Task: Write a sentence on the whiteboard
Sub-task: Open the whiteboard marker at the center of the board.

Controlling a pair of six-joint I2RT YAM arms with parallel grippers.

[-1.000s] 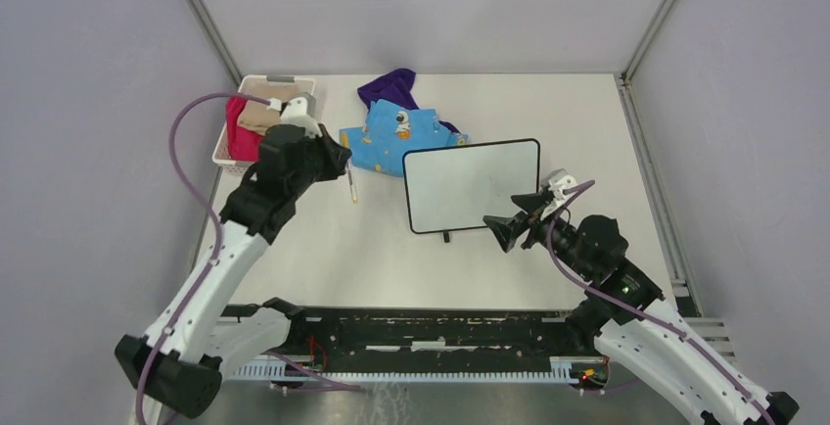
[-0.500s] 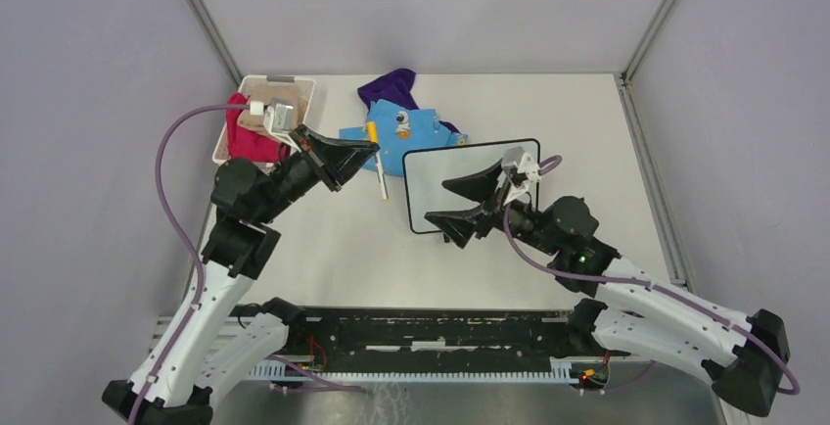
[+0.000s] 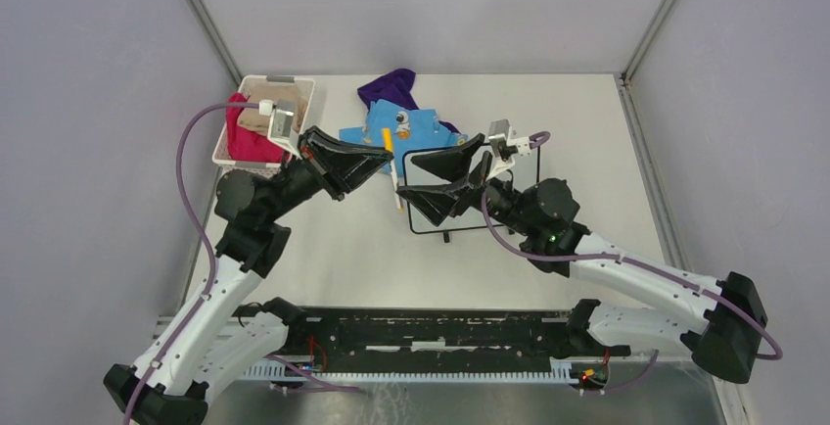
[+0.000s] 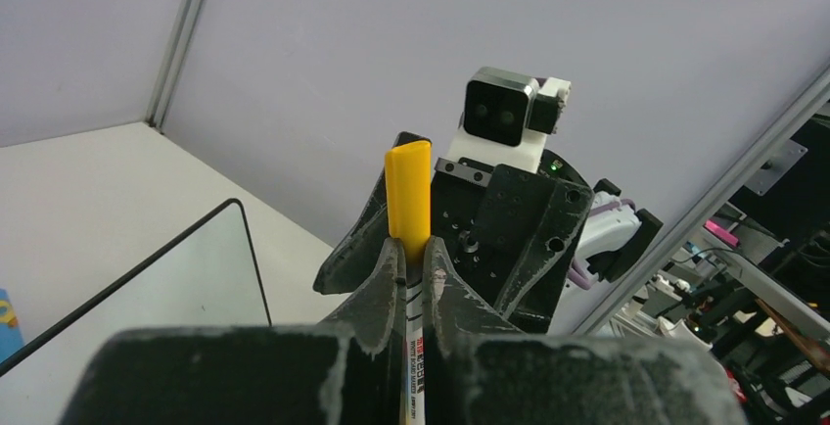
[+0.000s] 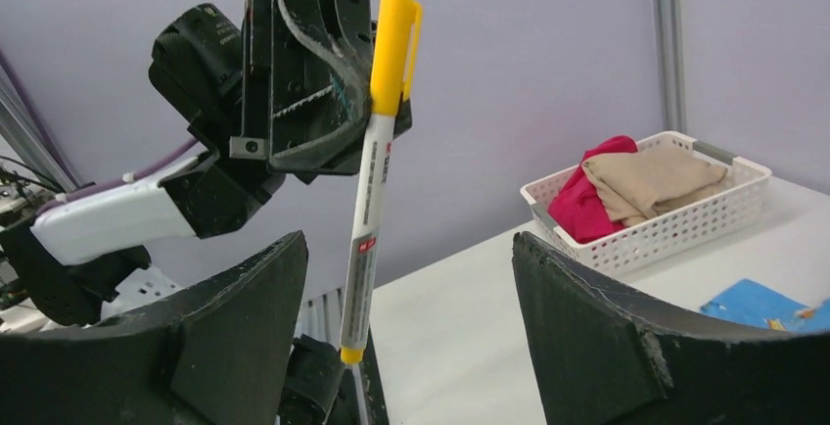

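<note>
**Marker clamped in the left gripper, facing the open right gripper at the whiteboard's left edge**

The table (image 3: 597, 131) fills the middle of the top view. The whiteboard (image 3: 521, 168) stands tilted on it just right of centre, its left part hidden under the right gripper (image 3: 423, 182). That gripper's jaws are spread wide and grasp nothing. Left of centre, the left gripper (image 3: 384, 156) is clenched on the marker (image 3: 393, 175), gripping its white barrel just below the yellow cap, cap up. In the right wrist view the marker hangs between the spread fingers, beyond them. A basket (image 3: 256, 87) of cloth sits upper left.
</note>
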